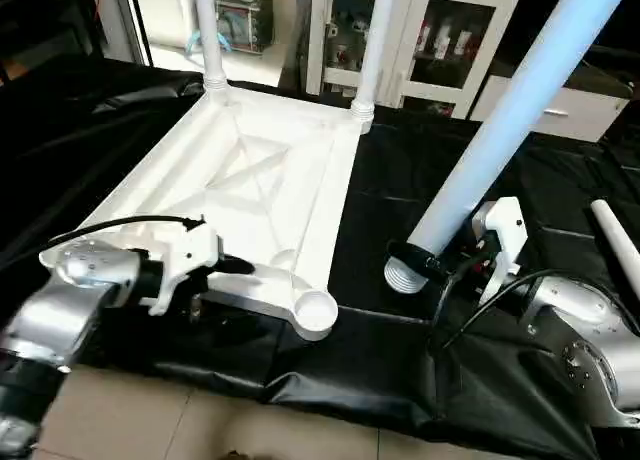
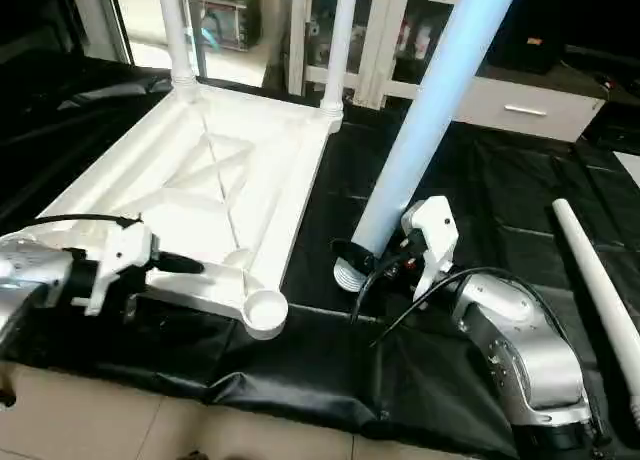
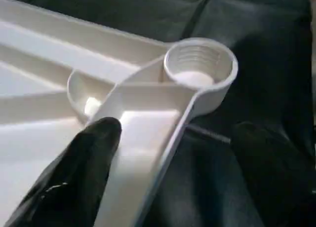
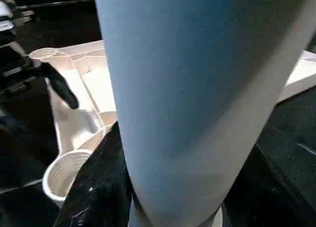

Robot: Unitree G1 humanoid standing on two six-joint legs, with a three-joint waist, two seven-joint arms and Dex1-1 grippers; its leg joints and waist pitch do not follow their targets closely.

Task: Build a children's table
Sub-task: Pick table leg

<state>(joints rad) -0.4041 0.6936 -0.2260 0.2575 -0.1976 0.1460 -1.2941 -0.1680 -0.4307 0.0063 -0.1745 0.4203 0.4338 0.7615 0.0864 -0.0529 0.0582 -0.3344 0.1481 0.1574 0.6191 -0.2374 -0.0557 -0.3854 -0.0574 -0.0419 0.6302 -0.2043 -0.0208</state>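
Black sheet (image 1: 400, 180) covers the work table; white glass-door cabinet (image 1: 430, 35) behind.

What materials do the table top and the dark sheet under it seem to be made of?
The table top looks like moulded white plastic with a smooth, slightly glossy finish: ribs and a threaded corner socket are formed in one piece. The black sheet looks like thin plastic film or coated cloth: it wrinkles and reflects light.

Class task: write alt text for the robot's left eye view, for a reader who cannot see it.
The right gripper holds a white leg tilted, threaded end down, over black sheeting beside an upturned white tabletop. Two legs already stand in the far corner sockets, the near socket is empty, and the left gripper is at the near edge.
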